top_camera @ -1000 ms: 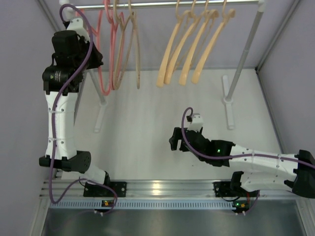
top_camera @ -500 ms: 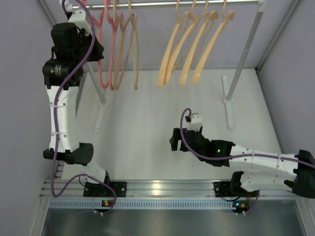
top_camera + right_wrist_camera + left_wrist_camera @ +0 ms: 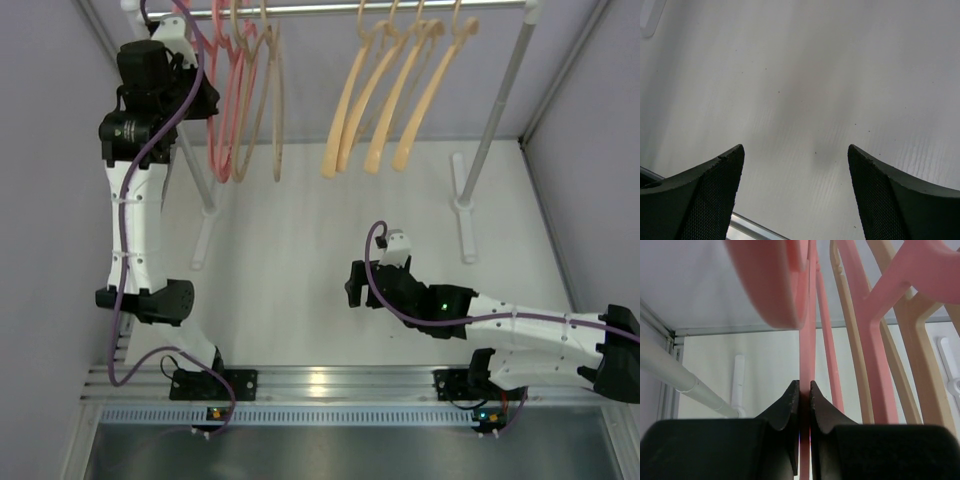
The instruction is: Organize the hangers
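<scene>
Though not finished by the look of it, seems well along: on the rail (image 3: 400, 8) above the table (image 3: 300, 230), four peach hangers (image 3: 348, 105) grouped right, pink and beige hangers (image 3: 217, 160) bunched left (one pink hanger (image 3: 806, 340) pinched by the clenched left jaws). Leaves only that bunch to sort, probably, with right jaws released and empty. Shows no readable writing or brand.

Right hand (image 3: 795, 148), black fingers (image 3: 715, 195) wide apart, over white table (image 3: 815, 75).

Four hangers (image 3: 875, 365) hang at the rail's (image 3: 320, 9) left end by the left gripper (image 3: 804, 395), four more hangers (image 3: 342, 118) hang toward its right, and the right gripper (image 3: 795, 165) is in front, over the tabletop (image 3: 300, 240).
</scene>
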